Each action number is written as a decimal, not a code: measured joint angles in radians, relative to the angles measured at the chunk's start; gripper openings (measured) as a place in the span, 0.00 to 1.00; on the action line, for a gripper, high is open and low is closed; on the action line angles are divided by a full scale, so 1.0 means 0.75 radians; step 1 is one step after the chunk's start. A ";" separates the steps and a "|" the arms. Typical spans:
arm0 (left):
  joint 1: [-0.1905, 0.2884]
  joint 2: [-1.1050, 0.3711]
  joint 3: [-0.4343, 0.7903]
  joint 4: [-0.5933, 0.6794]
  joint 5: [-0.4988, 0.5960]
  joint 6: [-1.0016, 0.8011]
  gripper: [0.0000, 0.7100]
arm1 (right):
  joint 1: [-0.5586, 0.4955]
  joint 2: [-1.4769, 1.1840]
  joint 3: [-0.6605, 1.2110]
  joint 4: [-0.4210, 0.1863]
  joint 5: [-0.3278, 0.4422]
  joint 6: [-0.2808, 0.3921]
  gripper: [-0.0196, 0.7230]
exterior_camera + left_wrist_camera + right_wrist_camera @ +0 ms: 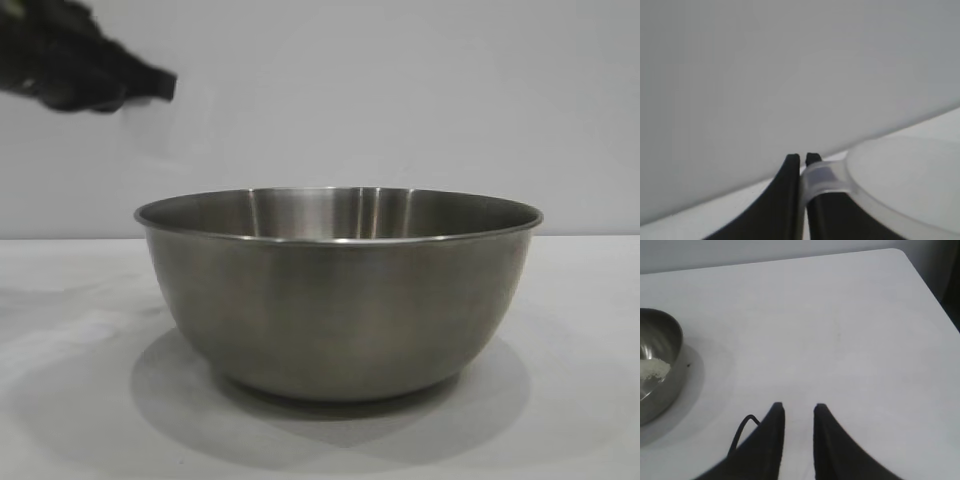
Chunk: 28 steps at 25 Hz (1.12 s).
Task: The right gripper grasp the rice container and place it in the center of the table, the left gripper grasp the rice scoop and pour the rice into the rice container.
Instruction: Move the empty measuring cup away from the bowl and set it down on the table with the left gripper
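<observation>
Bowl [338,300] sits mid-frame on the bench [70,400], rice [652,370] already inside; left tool [803,160], upper left of the outside view, clamped on the scoop [900,185] handle; right tool [799,410] slightly apart, empty, beside the bowl.

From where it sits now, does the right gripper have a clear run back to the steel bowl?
Probably yes. The right gripper hangs empty, jaws slightly apart, over bare table; nothing lies between it and the rice container, which holds rice. The left gripper holds the rice scoop elsewhere.
</observation>
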State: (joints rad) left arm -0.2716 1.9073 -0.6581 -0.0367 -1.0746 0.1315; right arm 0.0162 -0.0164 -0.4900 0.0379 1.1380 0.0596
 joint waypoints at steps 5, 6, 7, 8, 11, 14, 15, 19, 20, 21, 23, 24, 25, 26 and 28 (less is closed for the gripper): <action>0.056 0.036 0.138 -0.005 -0.071 -0.097 0.00 | 0.000 0.000 0.000 0.000 0.000 0.000 0.22; 0.056 0.042 0.158 -0.005 -0.073 -0.097 0.00 | 0.000 0.000 0.000 0.000 0.000 0.000 0.22; 0.056 0.045 0.175 -0.002 -0.076 -0.097 0.00 | 0.000 0.000 0.000 0.002 0.000 0.000 0.22; 0.056 0.056 0.189 0.003 -0.076 -0.097 0.00 | 0.000 0.000 0.000 0.002 0.000 0.000 0.22; 0.056 0.102 0.216 0.004 -0.079 -0.097 0.00 | 0.000 0.000 0.000 0.005 0.000 0.002 0.22; 0.056 0.150 0.245 0.004 -0.080 -0.099 0.00 | 0.000 0.000 0.000 0.008 0.000 0.002 0.22; 0.056 0.165 0.254 0.004 -0.082 -0.099 0.00 | 0.000 0.000 0.000 0.010 0.000 0.002 0.22; 0.056 0.200 0.293 0.016 -0.082 -0.102 0.00 | 0.000 0.000 0.000 0.016 0.000 0.005 0.22; 0.056 0.202 0.310 0.033 -0.082 -0.102 0.00 | 0.000 0.000 0.000 0.016 0.000 0.005 0.22; 0.056 0.202 0.320 0.046 -0.082 -0.102 0.00 | 0.000 0.000 0.000 0.016 0.000 0.005 0.22; 0.056 0.202 0.337 0.076 -0.082 -0.102 0.07 | 0.000 0.000 0.000 0.017 0.000 0.005 0.22; 0.056 0.202 0.347 0.089 -0.082 -0.105 0.13 | 0.000 0.000 0.000 0.017 0.000 0.005 0.22; 0.056 0.202 0.360 0.100 -0.082 -0.113 0.17 | 0.000 0.000 0.000 0.019 0.000 0.005 0.22; 0.056 0.202 0.372 0.104 -0.082 -0.121 0.21 | 0.000 0.000 0.000 0.019 0.000 0.005 0.22; 0.056 0.188 0.405 0.106 -0.082 -0.131 0.22 | 0.000 0.000 0.000 0.019 0.000 0.005 0.22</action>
State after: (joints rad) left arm -0.2296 2.0485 -0.3542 0.0426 -1.1363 0.0333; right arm 0.0162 -0.0164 -0.4900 0.0523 1.1380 0.0633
